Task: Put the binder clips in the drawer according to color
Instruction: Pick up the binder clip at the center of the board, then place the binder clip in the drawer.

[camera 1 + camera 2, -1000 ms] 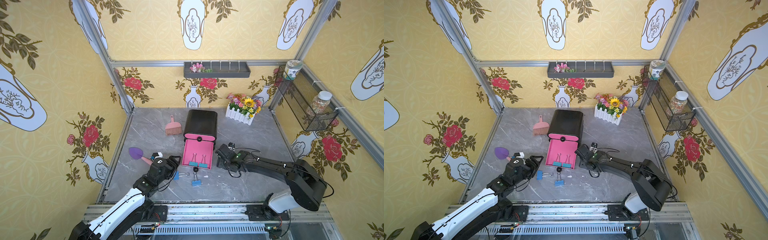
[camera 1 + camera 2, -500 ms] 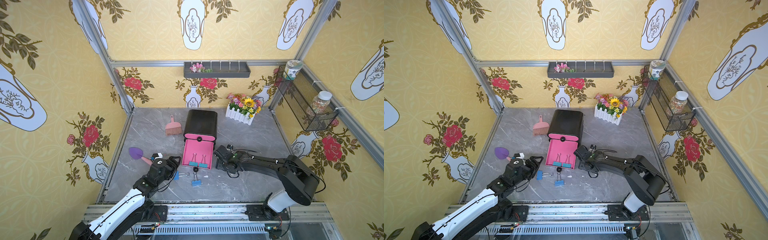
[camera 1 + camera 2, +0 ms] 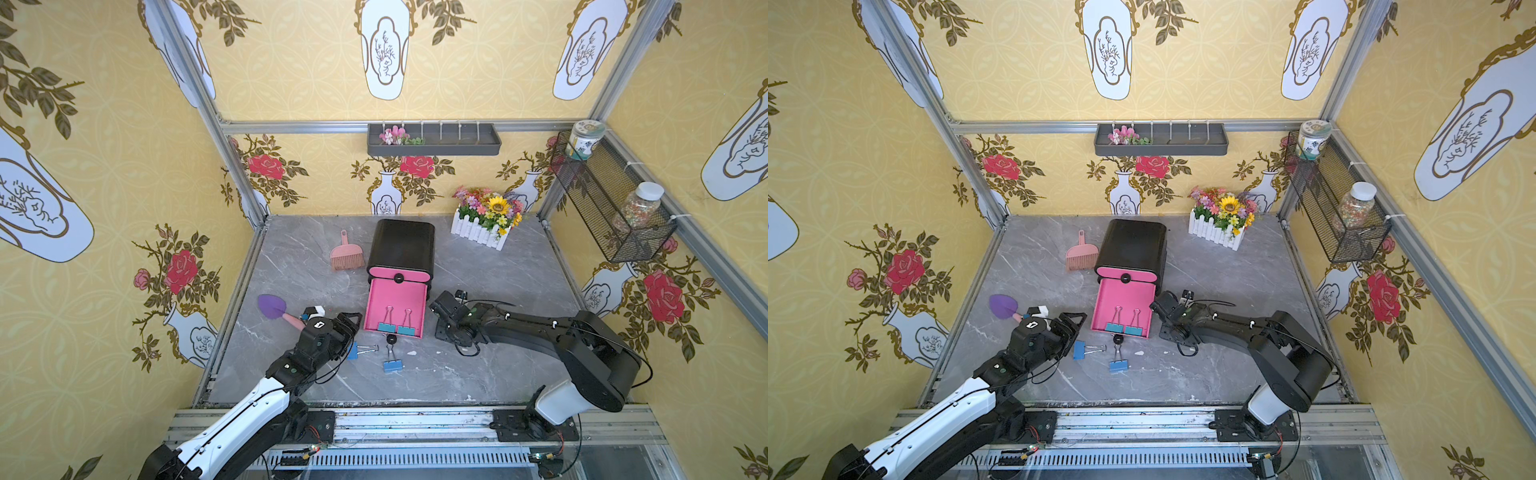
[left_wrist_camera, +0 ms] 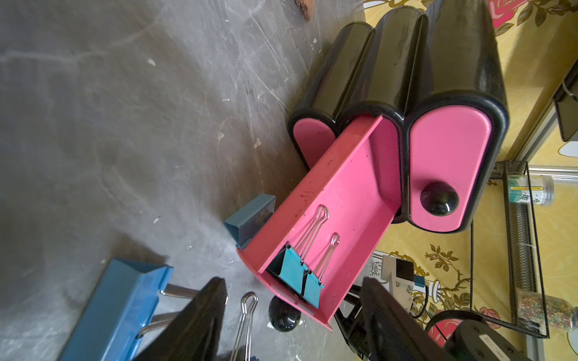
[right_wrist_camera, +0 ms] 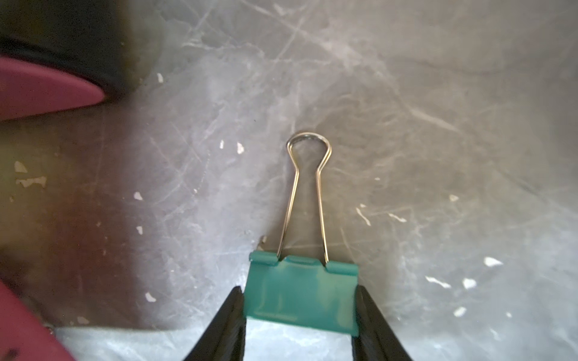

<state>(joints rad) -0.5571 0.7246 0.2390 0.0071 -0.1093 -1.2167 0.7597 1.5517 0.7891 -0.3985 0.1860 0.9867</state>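
Both top views: pink drawer (image 3: 395, 297) is sitting open with two teal clips (image 3: 386, 328) inside. Three blue clips (image 3: 393, 365) are lying on the grey marble tabletop (image 3: 478, 374), one hidden from above, with yellow floral walls all round.

Left wrist: left gripper (image 4: 292, 287) is hanging wide open over a blue clip's handles.

Right wrist: right gripper (image 5: 298, 290) is pinching a teal binder clip (image 5: 301, 278) down on the tabletop beside the drawer.

Teal clips (image 3: 386, 327) (image 3: 406, 330) lie in drawer (image 3: 395, 297); blue clips (image 3: 352, 350) (image 3: 393, 365) outside; teal clip (image 5: 301, 293) clamped.

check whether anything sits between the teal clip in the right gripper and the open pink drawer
Nothing visible does. The teal clip, gripped by the right gripper, sits beside the open drawer; only bare table and the drawer's own side wall lie between.
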